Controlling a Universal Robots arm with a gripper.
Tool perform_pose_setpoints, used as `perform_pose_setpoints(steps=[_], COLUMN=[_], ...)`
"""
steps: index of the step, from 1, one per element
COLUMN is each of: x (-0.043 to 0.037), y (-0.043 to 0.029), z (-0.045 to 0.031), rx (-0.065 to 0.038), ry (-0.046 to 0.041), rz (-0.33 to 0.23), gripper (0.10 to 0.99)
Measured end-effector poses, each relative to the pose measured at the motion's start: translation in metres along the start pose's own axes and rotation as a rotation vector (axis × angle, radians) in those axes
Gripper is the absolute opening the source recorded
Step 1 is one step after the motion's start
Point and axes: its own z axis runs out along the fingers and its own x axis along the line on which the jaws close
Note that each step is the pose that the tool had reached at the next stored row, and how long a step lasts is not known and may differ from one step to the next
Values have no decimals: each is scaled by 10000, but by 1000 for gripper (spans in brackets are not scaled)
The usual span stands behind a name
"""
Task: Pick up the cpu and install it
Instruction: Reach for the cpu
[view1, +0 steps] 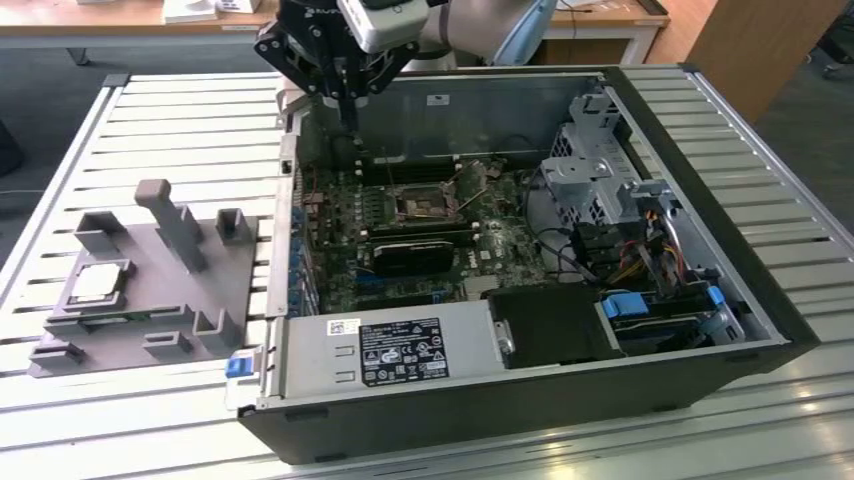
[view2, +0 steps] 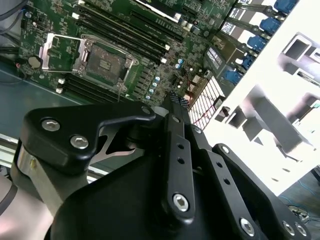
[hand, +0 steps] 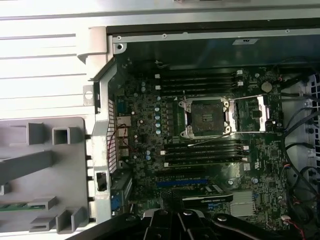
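The cpu (view1: 100, 282), a small square chip with a silver top, lies flat on the grey fixture tray (view1: 147, 330) at the exterior view's left, outside the computer case. My gripper (view1: 350, 120) hangs above the case's back left corner, far from the cpu, shut with nothing between its fingers. In the second wrist view the gripper (view2: 176, 99) tapers to a closed tip over the motherboard. The cpu socket (view1: 424, 203) stands open on the board, its retention frame swung aside, also seen as the socket (view2: 105, 62) and the socket (hand: 206, 116) in both wrist views.
The open computer case (view1: 747, 330) lies on a slatted metal table (view1: 174, 130). Inside are a black heatsink block (view1: 414, 255), a power supply (view1: 387, 350), a drive cage (view1: 594, 170) and loose cables (view1: 654, 240). Upright posts (view1: 167, 220) rise from the fixture tray.
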Motion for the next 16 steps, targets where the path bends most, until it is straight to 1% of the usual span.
perform_pose_setpoints(steps=[10, 16], x=[143, 201], y=[-11, -15], z=[1, 4], rx=[1, 1], ry=[1, 7], rz=[1, 1], gripper=[106, 106])
